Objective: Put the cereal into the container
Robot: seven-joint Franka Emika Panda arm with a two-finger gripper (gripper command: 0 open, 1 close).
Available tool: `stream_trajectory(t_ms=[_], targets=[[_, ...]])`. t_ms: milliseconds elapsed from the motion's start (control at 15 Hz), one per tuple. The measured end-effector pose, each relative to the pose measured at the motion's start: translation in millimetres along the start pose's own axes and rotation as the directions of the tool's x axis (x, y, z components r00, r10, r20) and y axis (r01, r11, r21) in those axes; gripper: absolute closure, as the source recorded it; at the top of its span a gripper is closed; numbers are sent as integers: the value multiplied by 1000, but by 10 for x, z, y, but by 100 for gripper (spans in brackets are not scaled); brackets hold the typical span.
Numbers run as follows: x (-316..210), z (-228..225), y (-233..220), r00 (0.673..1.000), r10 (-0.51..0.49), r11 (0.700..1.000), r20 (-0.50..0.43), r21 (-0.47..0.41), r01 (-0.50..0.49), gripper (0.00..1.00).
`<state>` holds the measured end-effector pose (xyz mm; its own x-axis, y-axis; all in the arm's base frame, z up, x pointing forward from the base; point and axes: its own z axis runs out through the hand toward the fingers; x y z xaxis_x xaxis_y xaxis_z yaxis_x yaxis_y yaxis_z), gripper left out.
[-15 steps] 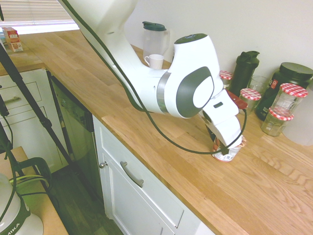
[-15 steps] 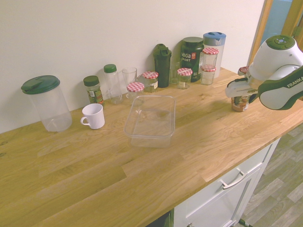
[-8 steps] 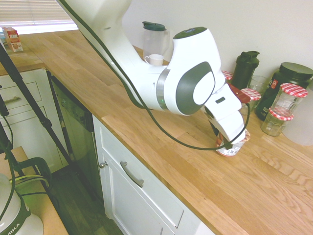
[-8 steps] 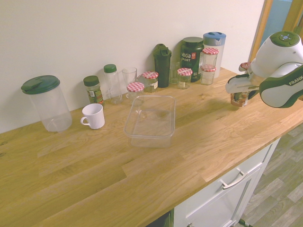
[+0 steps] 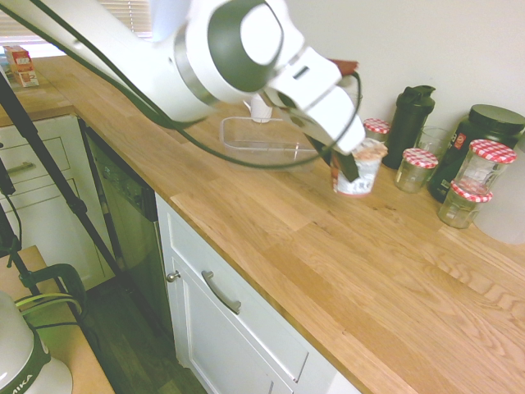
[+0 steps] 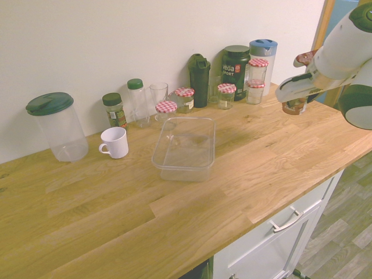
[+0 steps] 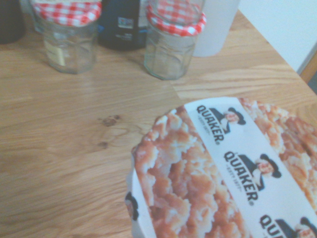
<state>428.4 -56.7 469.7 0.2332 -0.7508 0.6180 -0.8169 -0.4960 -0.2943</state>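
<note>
From the second exterior view, working left to right, I see a clear pitcher with a green lid at the far left of the table, then a white mug just beside it. A green-capped spice jar, a clear bottle and a drinking glass line the wall behind. The container sits open near the middle of the table, a red-checked jar just behind its far edge. Further right stand a dark shaker bottle, a black tub and more checked-lid jars. At the right edge my end effector is closed on the cereal and holds it clear of the table, well apart from the container. In the first exterior view the cereal cup hangs tilted in the fingers above the wood. The wrist view shows its foil lid printed with Quaker marks, and two checked-lid jars beyond.
</note>
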Motion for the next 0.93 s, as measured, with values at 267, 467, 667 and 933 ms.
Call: stream_trajectory(t_ms=[267,467,667,933], targets=[[-729,-547,-588,990,-127,992,-57,-23,126,100],[-1178,-846,-1069,972,-224,974,-68,-44,221,100],[-1549,-889,-1504,944,-328,943,-26,-71,325,100],[-1764,-844,-1942,895,-442,891,51,-87,445,100]])
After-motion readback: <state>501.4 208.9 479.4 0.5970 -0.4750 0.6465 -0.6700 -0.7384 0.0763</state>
